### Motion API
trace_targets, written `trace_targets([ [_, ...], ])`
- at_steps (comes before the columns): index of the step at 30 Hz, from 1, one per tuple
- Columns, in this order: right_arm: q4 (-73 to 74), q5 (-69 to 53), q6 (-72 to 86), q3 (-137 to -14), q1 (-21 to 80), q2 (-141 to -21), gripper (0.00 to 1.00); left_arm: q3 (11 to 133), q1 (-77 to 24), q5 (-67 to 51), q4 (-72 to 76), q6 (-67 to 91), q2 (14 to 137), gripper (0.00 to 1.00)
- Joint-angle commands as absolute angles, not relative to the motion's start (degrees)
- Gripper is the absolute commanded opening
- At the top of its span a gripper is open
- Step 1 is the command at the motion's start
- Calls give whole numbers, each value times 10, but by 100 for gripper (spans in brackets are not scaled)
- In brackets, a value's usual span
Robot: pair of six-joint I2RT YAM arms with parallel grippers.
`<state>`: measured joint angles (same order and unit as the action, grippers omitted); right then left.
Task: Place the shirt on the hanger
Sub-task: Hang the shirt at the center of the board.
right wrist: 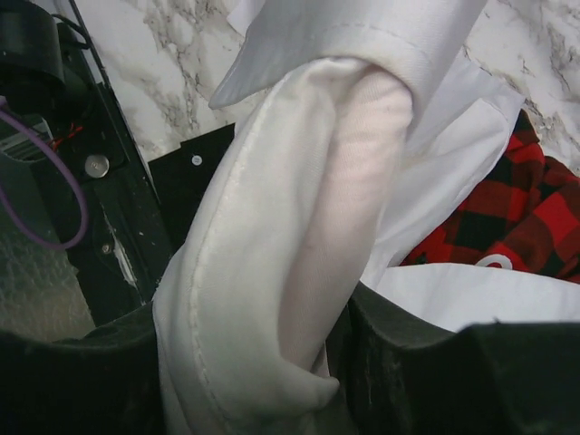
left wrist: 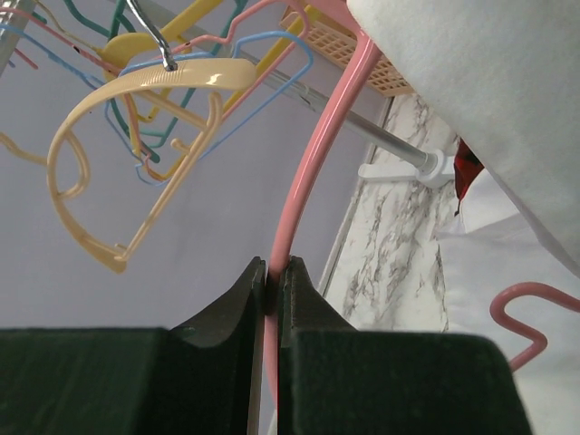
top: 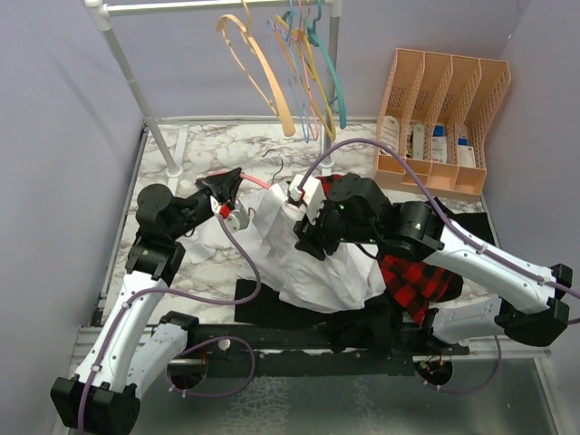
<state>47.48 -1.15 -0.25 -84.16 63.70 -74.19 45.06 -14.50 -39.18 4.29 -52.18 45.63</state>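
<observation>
Top external view: left pincer (left wrist: 272, 272) gripped thin pink hanger (left wrist: 288, 204), just left of thin white shirt (top: 308, 272) pinched by right pincer (right wrist: 258, 362).

White-grey marble-patterned tabletop (top: 208, 149), and it's busy: large white button-up shirt (top: 308, 272) heaped mid-table, red-and-black plaid shirt (top: 419, 283) touching its right side, flat black mat (top: 256, 308) at its near edge, peach slotted plastic organizer (top: 426, 178) far right.
</observation>
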Motion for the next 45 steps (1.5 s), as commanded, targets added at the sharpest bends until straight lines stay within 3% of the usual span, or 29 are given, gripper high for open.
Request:
trace_targets([
  [1,423,-20,-7,-852,636,-748,5,447,-146,-418,107,-473,447,0],
  [9,398,71,41,-791,635,-718,1,463,-146,-397,144,-390,448,2],
  [14,360,64,154,-686,635,-643,1,518,-144,-395,143,-288,452,39],
  [16,327,80,179,-639,635,-598,1,536,-144,-387,142,-254,454,65],
  [17,311,87,181,-619,635,-577,1,547,-144,-378,142,-233,455,87],
  [18,297,90,176,-601,636,-553,1,563,-145,-360,143,-206,456,98],
  [21,306,125,165,-583,636,-506,1,635,-144,-232,139,-122,462,99],
  [26,303,133,139,-561,635,-458,1,760,-134,190,66,-153,484,99],
  [28,271,128,121,-532,635,-431,1,786,-127,250,-5,-174,487,99],
  [31,240,135,107,-495,635,-397,1,799,-124,219,-186,-127,480,99],
  [36,237,128,102,-481,635,-383,1,725,-122,107,-365,-28,490,99],
  [45,263,104,101,-500,636,-411,1,605,-94,-360,-424,44,516,98],
])
